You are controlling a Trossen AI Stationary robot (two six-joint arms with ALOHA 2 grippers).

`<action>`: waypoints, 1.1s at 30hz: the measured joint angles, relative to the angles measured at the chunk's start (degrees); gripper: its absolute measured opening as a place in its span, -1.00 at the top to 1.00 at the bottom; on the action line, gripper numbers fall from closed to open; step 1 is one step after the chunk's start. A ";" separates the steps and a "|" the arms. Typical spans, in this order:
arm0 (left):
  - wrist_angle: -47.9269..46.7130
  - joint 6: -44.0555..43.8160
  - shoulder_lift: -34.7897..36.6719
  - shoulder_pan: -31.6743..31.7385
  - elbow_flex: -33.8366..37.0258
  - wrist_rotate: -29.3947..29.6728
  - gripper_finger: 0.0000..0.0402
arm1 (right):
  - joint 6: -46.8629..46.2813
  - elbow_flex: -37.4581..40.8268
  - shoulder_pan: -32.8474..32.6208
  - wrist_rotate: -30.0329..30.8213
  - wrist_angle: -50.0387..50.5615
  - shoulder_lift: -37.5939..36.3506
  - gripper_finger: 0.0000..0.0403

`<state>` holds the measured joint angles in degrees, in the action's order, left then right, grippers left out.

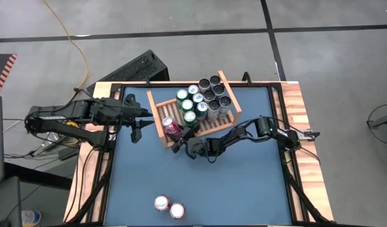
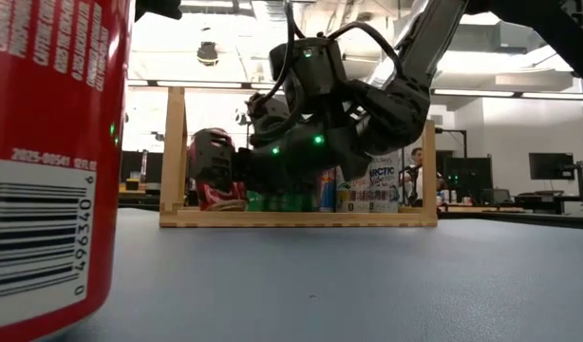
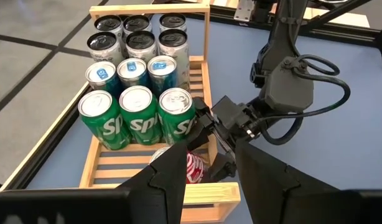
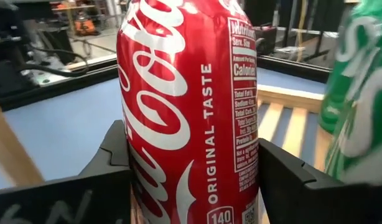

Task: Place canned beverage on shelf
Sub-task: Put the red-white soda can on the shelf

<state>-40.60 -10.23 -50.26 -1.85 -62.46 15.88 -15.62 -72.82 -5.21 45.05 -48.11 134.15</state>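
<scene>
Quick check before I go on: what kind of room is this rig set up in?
Probably a robotics lab or workshop. The blue table stands on bare concrete floor with a yellow cable trailing across it, and beyond the wooden shelf are monitors on desks under ceiling lights.

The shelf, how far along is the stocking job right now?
Done: the shelf already holds rows of black, blue and green cans. In hand: the right gripper has a red cola can between its fingers on the slats. Left: two cans wait at the table's near edge. The left gripper hovers beside the shelf.
</scene>
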 joint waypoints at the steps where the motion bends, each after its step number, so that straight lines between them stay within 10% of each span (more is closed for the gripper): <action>1: -0.01 0.01 0.00 -0.02 0.00 0.00 0.39 | -0.55 0.00 0.00 -1.06 0.13 0.00 0.01; 27: -2.56 2.10 -0.01 0.00 0.00 -1.68 0.39 | -5.67 0.17 -6.96 -1.49 9.91 -0.98 -0.27; 33: -2.41 6.36 -0.88 0.08 0.00 0.12 0.39 | -7.56 0.20 -10.28 10.25 24.18 -5.35 -0.27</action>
<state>-43.01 -3.87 -51.14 -1.78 -62.46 16.00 -23.18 -72.62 -15.50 55.31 -23.93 128.80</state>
